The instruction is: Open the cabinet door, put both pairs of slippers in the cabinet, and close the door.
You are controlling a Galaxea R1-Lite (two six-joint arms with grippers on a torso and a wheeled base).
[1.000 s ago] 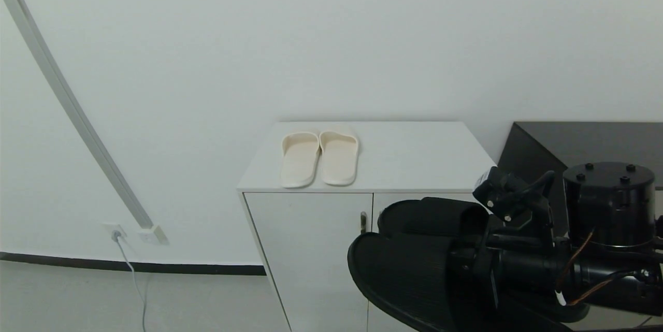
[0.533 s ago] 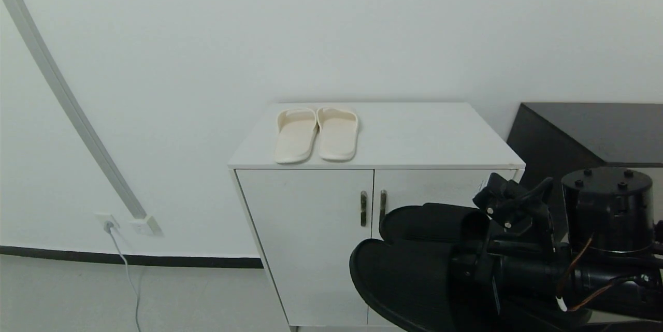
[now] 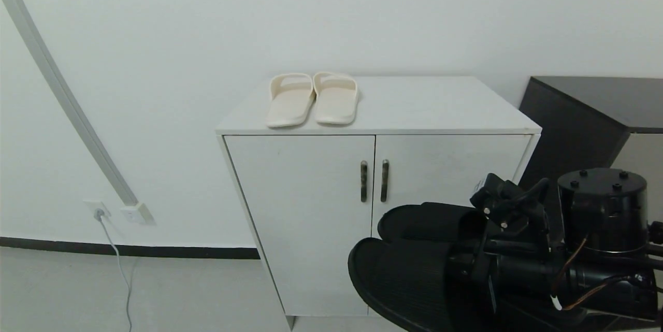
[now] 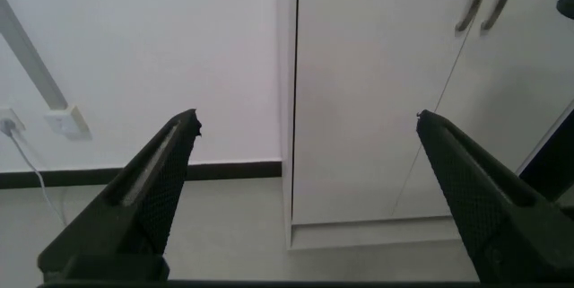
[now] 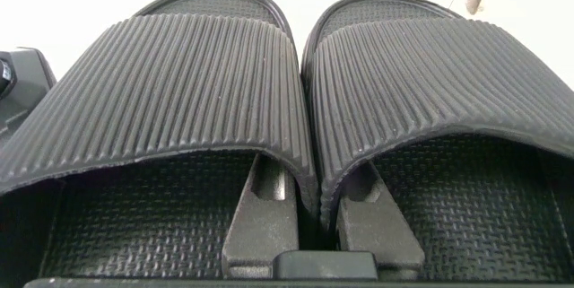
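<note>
Head, left wrist seemingly share cabinet.

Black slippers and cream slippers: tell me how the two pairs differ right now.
Colour: the black slippers are dark, the cream slippers pale.
Place: the cream slippers lie on the cabinet top; the black slippers hang in front of it, clamped in the right tool.
Straps: the black slippers' are ribbed, the cream slippers' look smooth.
Shared: each pair sits side by side, outside the closed cabinet.

A plain household room: white wall, cabinet, wall socket, grey floor.
</note>
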